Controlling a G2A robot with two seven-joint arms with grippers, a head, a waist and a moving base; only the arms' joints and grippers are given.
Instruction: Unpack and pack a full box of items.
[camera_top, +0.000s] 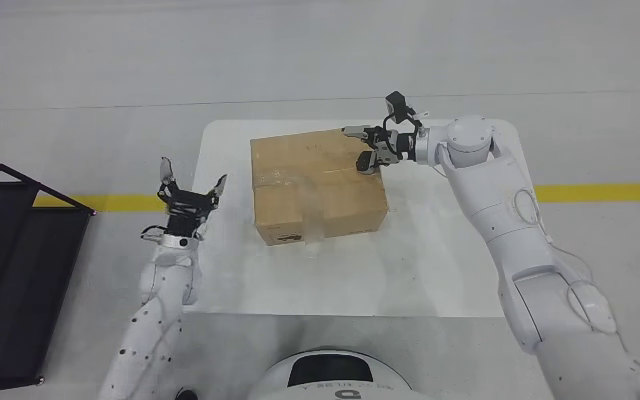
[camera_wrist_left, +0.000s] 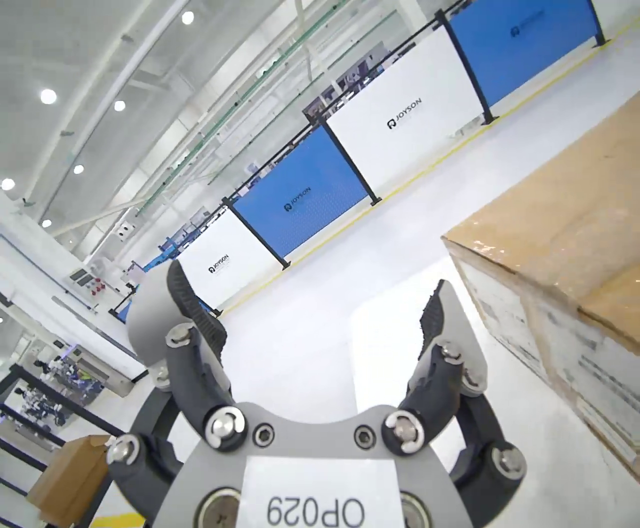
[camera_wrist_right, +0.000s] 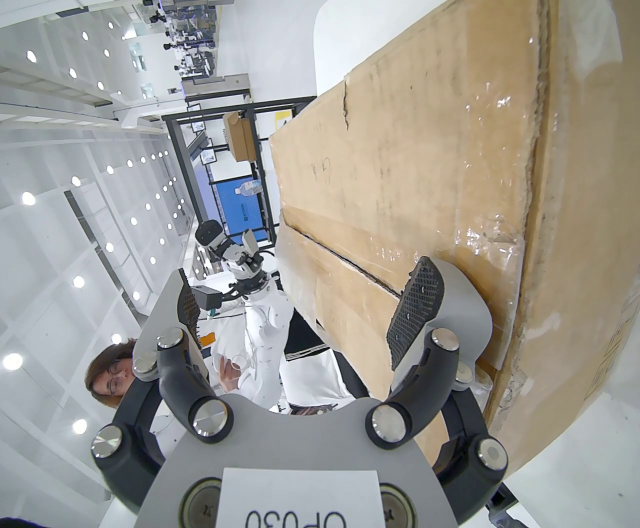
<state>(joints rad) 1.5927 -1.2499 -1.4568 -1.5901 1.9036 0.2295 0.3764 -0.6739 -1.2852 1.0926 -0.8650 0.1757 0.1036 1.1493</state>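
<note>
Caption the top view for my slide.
Closed box on white table; right gripper open at its far corner, left gripper open at the table edge.

The box (camera_top: 318, 188) is brown. The table (camera_top: 440, 270) is white. The floor (camera_top: 100, 60) is grey with a yellow line (camera_top: 590, 192).

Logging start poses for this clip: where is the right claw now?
In the top view the open right claw is at the cardboard box's far right corner, above the white table, one finger over the box's top.
</note>
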